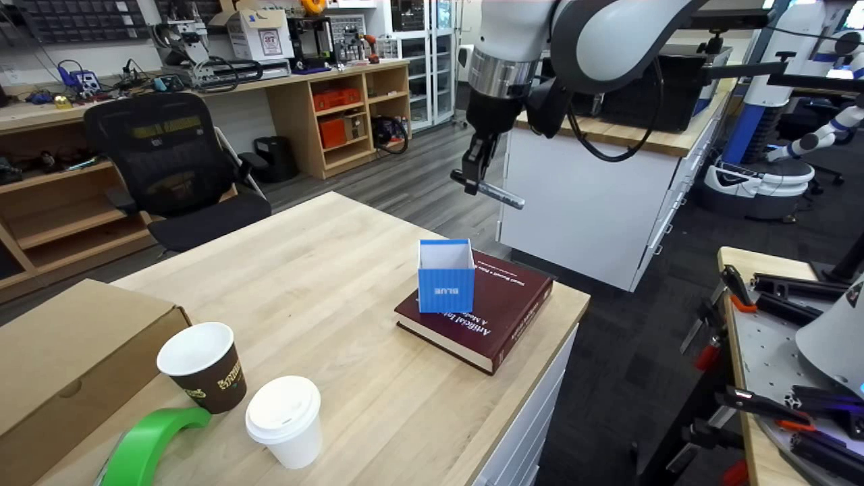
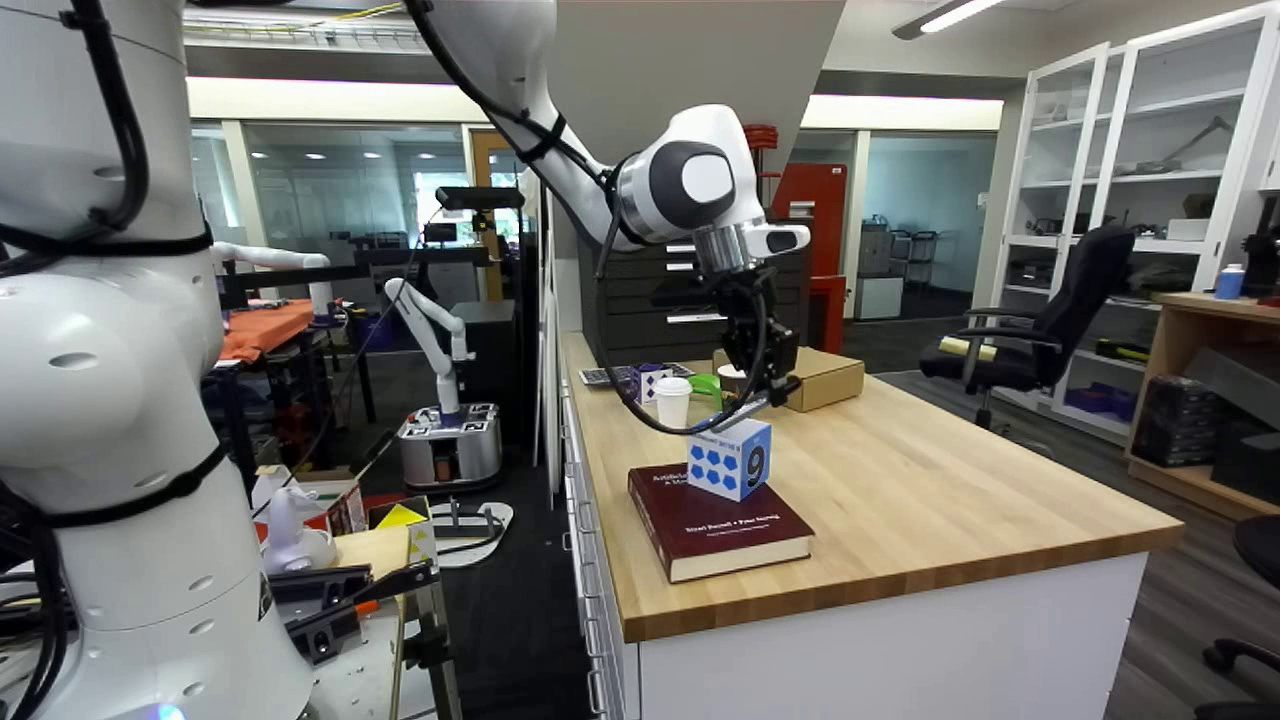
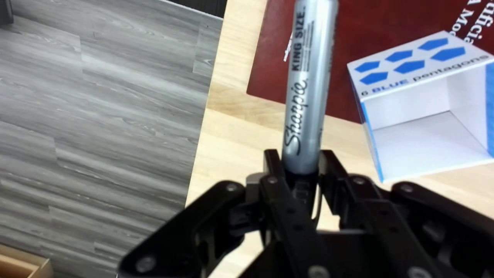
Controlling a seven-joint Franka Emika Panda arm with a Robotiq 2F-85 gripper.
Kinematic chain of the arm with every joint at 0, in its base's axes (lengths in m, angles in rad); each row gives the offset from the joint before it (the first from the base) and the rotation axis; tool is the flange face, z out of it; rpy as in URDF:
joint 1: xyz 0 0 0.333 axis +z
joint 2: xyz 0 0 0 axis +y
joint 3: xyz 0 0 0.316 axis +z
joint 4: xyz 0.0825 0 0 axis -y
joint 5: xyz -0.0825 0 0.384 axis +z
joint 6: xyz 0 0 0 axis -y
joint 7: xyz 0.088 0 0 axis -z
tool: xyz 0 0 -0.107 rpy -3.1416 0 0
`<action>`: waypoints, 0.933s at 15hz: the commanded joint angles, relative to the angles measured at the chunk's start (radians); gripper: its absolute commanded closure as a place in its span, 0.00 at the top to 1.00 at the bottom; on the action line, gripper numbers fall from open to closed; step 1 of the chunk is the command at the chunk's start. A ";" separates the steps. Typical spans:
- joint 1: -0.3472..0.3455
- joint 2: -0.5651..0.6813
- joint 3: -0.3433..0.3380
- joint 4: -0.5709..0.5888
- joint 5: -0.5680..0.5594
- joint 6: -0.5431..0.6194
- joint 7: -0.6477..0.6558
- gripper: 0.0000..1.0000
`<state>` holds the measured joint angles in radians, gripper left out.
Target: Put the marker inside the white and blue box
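Observation:
The marker [image 3: 307,85] is a silver and black Sharpie. My gripper [image 3: 300,158] is shut on it near the black cap end, so its silver barrel points forward from the jaws. The gripper [image 1: 471,183] holds the marker [image 1: 501,196] sideways and slightly tilted above the table's edge area in an exterior view. The white and blue box [image 1: 445,290] stands open at the top on the maroon book [image 1: 503,290]. In the wrist view the box [image 3: 420,65] lies to the right of the marker, its inside bare. The gripper [image 2: 778,388] and box [image 2: 728,460] also show in an exterior view.
A brown cup [image 1: 223,378], a white lidded cup [image 1: 290,425], a green curved object [image 1: 145,445] and a large cardboard box [image 1: 74,358] stand farther along the table [image 1: 351,324]. A black chair [image 1: 169,169] stands beyond the table. A cable [image 2: 610,330] hangs from the arm.

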<state>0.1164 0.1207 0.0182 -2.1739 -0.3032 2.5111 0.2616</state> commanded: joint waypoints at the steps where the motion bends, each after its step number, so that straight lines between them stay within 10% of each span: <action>1: 0.016 -0.045 0.004 0.022 -0.066 0.000 0.106 0.07; 14: 0.051 0.061 0.006 0.119 -0.288 0.135 0.398 0.07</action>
<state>0.1557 0.1152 0.0330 -2.1079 -0.5376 2.6028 0.5921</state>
